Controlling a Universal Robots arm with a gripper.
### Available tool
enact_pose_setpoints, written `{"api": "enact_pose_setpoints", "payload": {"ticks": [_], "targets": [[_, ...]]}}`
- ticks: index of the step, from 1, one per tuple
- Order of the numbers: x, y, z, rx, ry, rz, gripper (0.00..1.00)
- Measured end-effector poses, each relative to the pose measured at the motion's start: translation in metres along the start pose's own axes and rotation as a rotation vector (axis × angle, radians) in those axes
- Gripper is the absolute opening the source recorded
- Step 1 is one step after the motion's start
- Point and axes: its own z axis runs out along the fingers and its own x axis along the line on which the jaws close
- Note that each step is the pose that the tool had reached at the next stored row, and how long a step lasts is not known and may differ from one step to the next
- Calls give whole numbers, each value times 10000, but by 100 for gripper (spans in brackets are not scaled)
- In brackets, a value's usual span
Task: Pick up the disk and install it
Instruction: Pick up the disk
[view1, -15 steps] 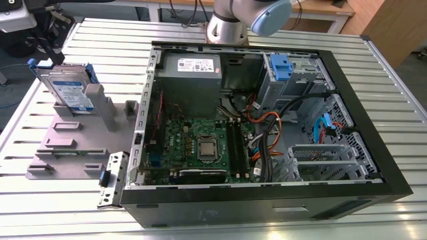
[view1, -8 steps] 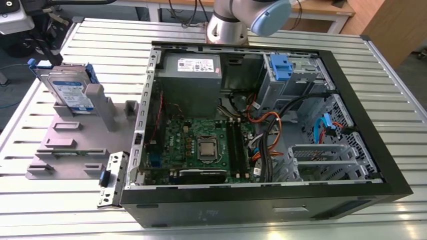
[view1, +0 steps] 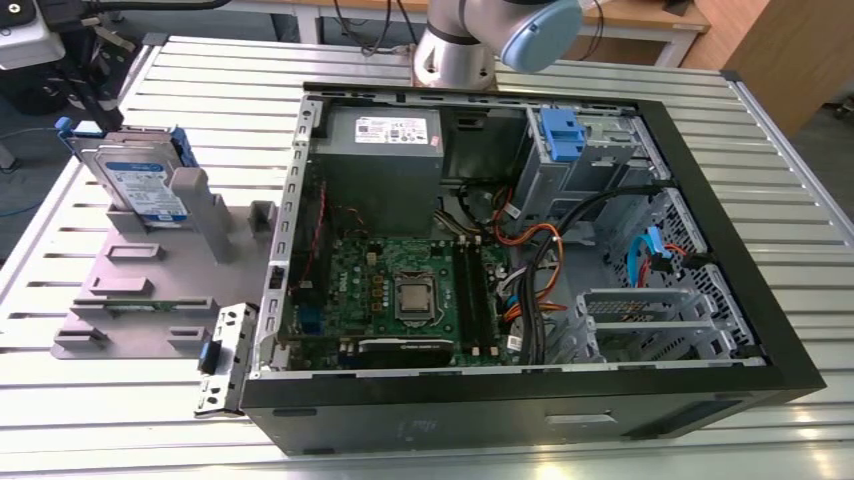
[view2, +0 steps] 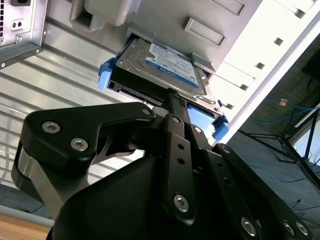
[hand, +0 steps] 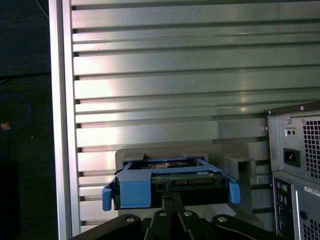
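Blue-framed disk (view2: 165, 65) sits just beyond the gripper (view2: 173, 96), seemingly pressed together.

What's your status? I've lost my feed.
Tool at disk's end. Disk on grey holder, outside case. Nothing between them.

No word or number can be read anywhere. The disk (view1: 134, 185), standing at the exterior view's left of the computer case (view1: 534, 400), bears a white-and-blue label (view2: 172, 62) whose fine lines of print stay illegible in the exterior view and in the second wrist view alike. The power supply (view1: 380, 170) at the far end of the case carries a white sticker (view1: 390, 130) with dark marks too small to tell.
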Motion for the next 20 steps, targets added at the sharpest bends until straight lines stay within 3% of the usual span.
{"api": "enact_pose_setpoints", "payload": {"ticks": [5, 10, 15, 20], "targets": [[2, -1, -6, 3, 3, 0, 11], [0, 2, -62, -1, -1, 0, 11], [-1, 3, -63, -2, 1, -40, 11], [0, 3, -62, -21, 36, -856, 11]]}}
